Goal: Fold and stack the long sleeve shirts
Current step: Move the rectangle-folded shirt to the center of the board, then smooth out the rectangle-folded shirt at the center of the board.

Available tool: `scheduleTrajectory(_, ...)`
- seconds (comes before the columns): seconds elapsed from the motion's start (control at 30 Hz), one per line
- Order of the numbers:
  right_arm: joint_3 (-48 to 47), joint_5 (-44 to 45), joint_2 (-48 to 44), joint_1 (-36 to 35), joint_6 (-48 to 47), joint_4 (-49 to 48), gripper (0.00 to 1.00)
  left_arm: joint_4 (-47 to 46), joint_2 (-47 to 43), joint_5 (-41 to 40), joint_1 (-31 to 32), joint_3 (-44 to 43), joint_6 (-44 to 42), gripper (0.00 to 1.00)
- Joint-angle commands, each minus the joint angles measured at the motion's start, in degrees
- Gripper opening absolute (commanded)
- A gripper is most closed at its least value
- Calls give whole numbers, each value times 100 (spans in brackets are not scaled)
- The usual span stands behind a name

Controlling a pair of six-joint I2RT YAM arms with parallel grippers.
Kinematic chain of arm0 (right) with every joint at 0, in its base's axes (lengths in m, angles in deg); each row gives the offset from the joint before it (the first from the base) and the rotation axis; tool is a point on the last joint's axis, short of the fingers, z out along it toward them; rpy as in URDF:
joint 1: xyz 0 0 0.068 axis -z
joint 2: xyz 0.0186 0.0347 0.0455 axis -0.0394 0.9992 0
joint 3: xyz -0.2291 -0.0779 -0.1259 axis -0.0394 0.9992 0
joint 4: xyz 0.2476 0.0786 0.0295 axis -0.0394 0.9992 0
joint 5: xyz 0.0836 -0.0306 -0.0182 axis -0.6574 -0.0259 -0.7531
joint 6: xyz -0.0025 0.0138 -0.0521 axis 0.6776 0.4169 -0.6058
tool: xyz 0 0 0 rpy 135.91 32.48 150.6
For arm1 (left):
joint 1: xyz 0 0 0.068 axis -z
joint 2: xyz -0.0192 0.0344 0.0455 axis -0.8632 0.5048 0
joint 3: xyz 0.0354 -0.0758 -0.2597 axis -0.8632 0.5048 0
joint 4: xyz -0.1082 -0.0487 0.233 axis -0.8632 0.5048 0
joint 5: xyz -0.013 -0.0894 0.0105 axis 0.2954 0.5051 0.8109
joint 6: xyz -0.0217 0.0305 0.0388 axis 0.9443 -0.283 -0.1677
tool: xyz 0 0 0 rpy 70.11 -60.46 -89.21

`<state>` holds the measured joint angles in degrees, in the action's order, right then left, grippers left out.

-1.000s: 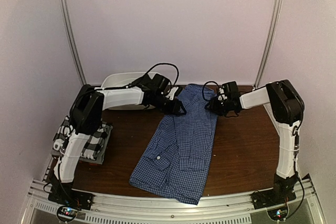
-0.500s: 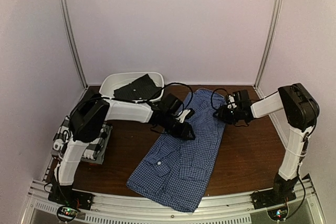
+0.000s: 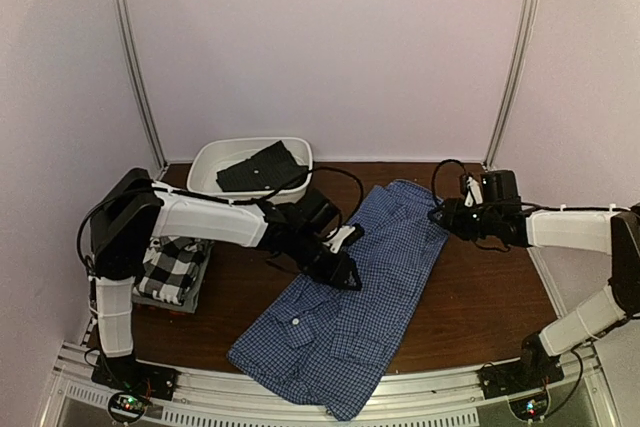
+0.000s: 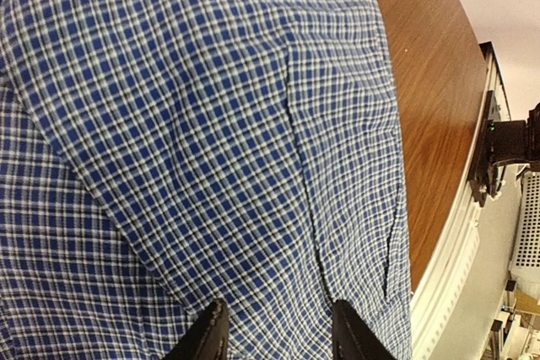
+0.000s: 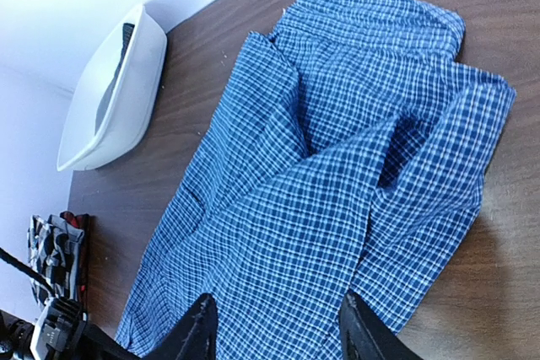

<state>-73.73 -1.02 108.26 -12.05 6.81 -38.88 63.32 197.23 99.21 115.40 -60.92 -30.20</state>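
Both arms are drawn nearer than before; the left gripper [image 3: 345,272] and right gripper [image 3: 441,215] are held open at the sides of the blue-and-white fine-check cloth shirt [image 3: 350,312] on the brown wooden table [image 3: 485,292]. Side-folding is probably in hand; an edge pinch is needed next.

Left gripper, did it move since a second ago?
Yes. The left gripper has moved toward the front, away from the white basin at the back, and now hangs over the blue checked shirt.
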Motion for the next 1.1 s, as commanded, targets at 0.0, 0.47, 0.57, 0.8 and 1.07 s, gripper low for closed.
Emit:
scheduleTrajectory(0.0, -559, 130, 197, 175, -54, 300, 50, -60, -187, -194, -50, -185, -25, 43)
scheduleTrajectory(0.47, -1639, -457, 2199, 508, -154, 236, 48, -53, 39, -191, -64, -354, -17, 43)
scheduleTrajectory(0.57, -1578, -434, 2357, 512, -114, 119, 48, -68, 80, -173, -62, -360, -17, 43)
scheduleTrajectory(0.8, -1660, -445, 2732, 598, 87, -156, 48, -71, 147, -161, -62, -345, -17, 42)
scheduleTrajectory(1.07, -1821, -397, 2825, 648, 280, -274, 36, -102, 209, -132, -62, -268, -17, 42)
